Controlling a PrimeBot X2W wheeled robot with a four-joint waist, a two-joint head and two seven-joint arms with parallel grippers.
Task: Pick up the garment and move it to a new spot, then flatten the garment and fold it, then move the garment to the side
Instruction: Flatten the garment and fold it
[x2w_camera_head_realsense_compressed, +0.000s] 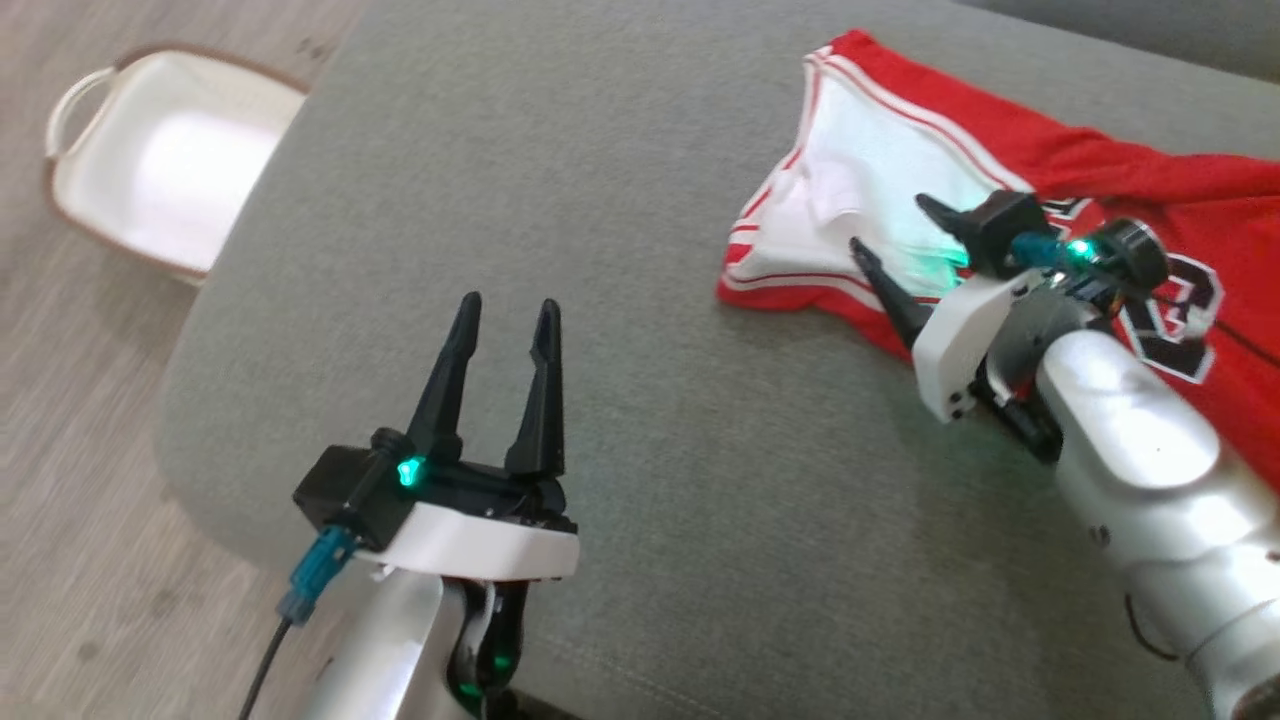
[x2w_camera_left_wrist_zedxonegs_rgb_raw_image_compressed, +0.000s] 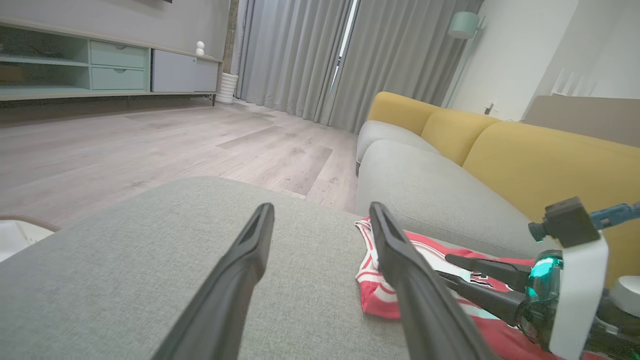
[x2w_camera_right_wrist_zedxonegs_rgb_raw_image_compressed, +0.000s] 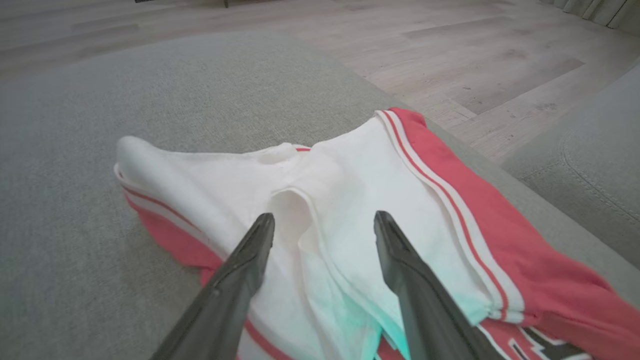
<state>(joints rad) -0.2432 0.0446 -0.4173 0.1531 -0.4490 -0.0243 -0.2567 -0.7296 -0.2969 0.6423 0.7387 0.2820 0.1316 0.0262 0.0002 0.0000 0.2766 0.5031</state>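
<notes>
The right pincer (x2w_camera_head_realsense_compressed: 888, 222) and left pincer (x2w_camera_head_realsense_compressed: 509, 300) are both released; the right hovers over a red jersey (x2w_camera_head_realsense_compressed: 1100, 165). Best pinch the bunched edge deeply.

right end effector (x2w_camera_head_realsense_compressed: 888, 222) spread over red garment (x2w_camera_head_realsense_compressed: 880, 130).

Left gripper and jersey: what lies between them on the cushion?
Nothing lies there. In the head view, the stretch from the left gripper to the jersey is bare grey cushion.
</notes>
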